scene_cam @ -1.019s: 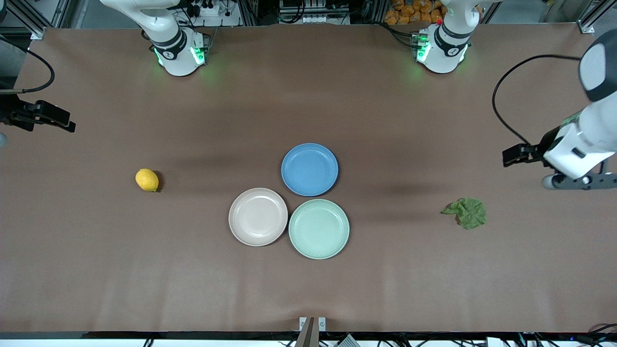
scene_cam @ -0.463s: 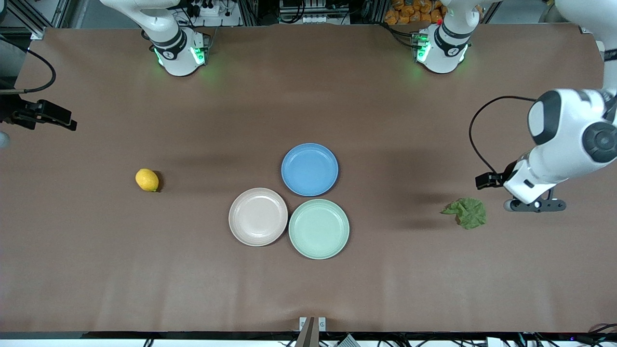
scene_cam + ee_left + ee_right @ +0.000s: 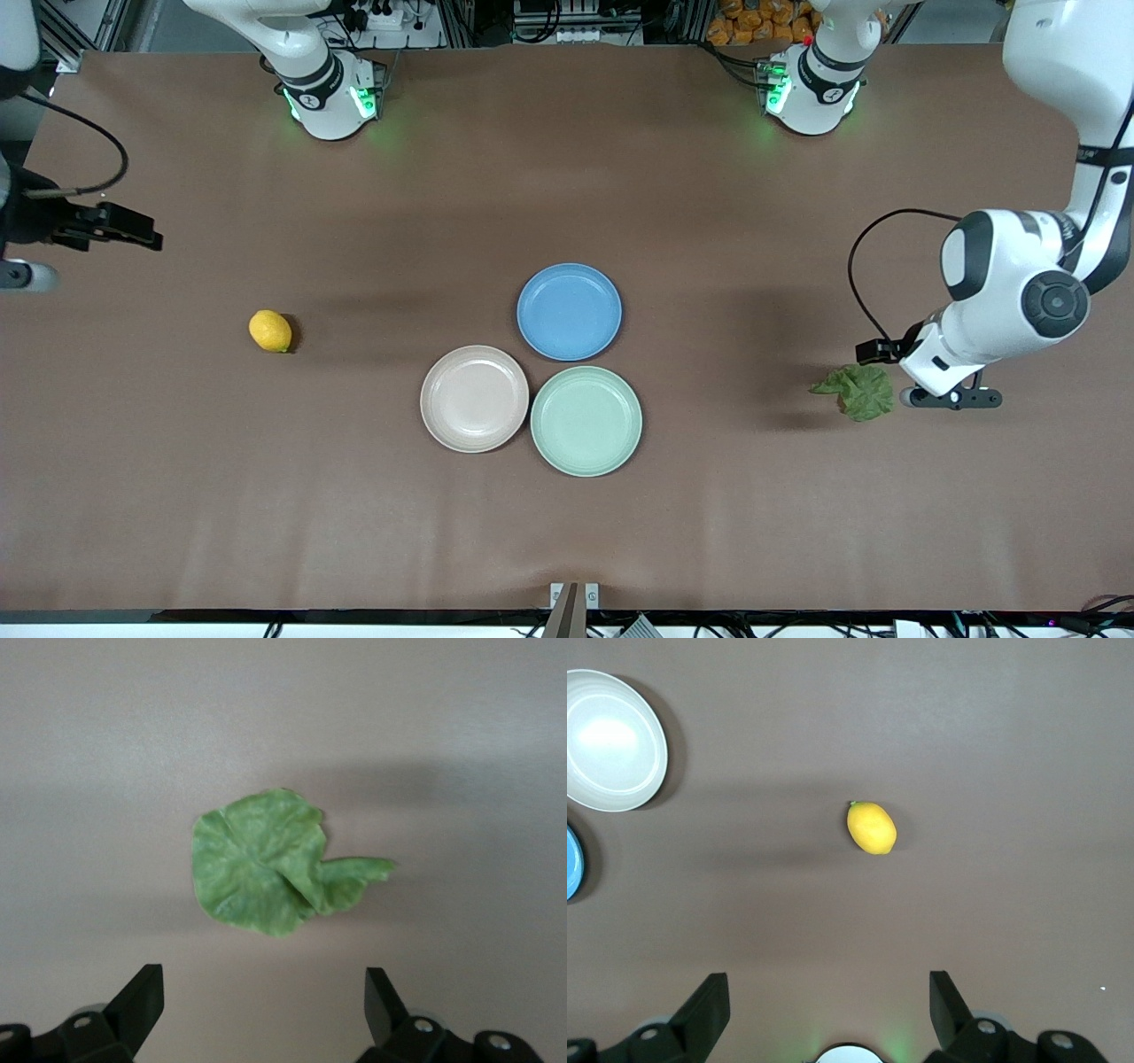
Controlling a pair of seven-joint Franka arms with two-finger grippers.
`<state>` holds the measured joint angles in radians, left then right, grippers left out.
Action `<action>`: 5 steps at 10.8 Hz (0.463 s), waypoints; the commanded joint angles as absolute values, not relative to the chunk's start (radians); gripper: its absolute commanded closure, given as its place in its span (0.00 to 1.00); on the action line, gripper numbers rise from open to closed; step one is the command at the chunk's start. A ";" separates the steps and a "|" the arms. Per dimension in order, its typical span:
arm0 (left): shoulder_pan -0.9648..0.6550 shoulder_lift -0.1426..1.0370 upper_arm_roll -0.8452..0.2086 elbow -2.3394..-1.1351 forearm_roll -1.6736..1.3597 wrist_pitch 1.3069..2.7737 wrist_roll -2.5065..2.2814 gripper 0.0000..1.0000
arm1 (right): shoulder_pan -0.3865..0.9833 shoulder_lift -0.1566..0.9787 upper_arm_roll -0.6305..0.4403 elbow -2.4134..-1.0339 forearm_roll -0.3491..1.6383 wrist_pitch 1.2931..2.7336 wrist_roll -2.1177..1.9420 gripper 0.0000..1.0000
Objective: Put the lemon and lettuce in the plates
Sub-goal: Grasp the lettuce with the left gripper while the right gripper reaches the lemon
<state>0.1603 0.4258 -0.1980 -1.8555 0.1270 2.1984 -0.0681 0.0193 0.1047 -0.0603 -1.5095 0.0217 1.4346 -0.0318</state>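
While both arms hang above the bench (image 3: 567, 532), nothing is gripped. The left tool (image 3: 264, 1005) hovers over the bench at the left arm's end, just beside the lettuce (image 3: 858, 390), its fingers (image 3: 142, 997) spread wide and empty; in the left wrist view the lettuce (image 3: 270, 862) lies flat on the bench between and ahead of the two fingertips, a ruffled round leaf with a small folded flap to one side. The right tool (image 3: 829, 1008) hovers at the right arm's end of the bench, well apart from the lemon (image 3: 269, 330), and its fingers (image 3: 709, 1001) are likewise spread with nothing between them; the right wrist view shows the lemon (image 3: 872, 827) lying on bare bench ahead of the tool, with the pink plate (image 3: 611, 740) and an edge of the blue plate (image 3: 571, 864) off to one side. At mid-bench three plates sit in a tight cluster: the pink plate (image 3: 474, 399) and the green plate (image 3: 586, 421) side by side with rims touching or nearly so, the pink one toward the right arm's end, and the blue plate (image 3: 569, 311) farther from the front camera than both. All three plates hold nothing. The lemon and the lettuce each lie well apart from the plates, at either end of the bench.
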 commanded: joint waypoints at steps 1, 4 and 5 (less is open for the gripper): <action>0.172 0.494 -0.206 -1.864 0.167 2.290 -0.069 0.00 | 0.025 0.141 -0.058 -1.503 0.025 1.454 -0.060 0.00; 0.172 0.549 -0.206 -1.864 0.167 2.338 -0.071 0.00 | -0.021 0.153 -0.013 -1.612 0.025 1.580 -0.187 0.00; 0.170 0.558 -0.206 -1.864 0.169 2.351 -0.072 0.00 | -0.050 0.158 0.017 -1.646 0.025 1.615 -0.262 0.00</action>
<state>0.1679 0.5381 -0.2003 -1.8635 0.1407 2.3184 -0.0681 0.0144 0.1639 -0.0460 -1.5571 0.0224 1.5388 -0.1319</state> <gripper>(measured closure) 0.000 0.000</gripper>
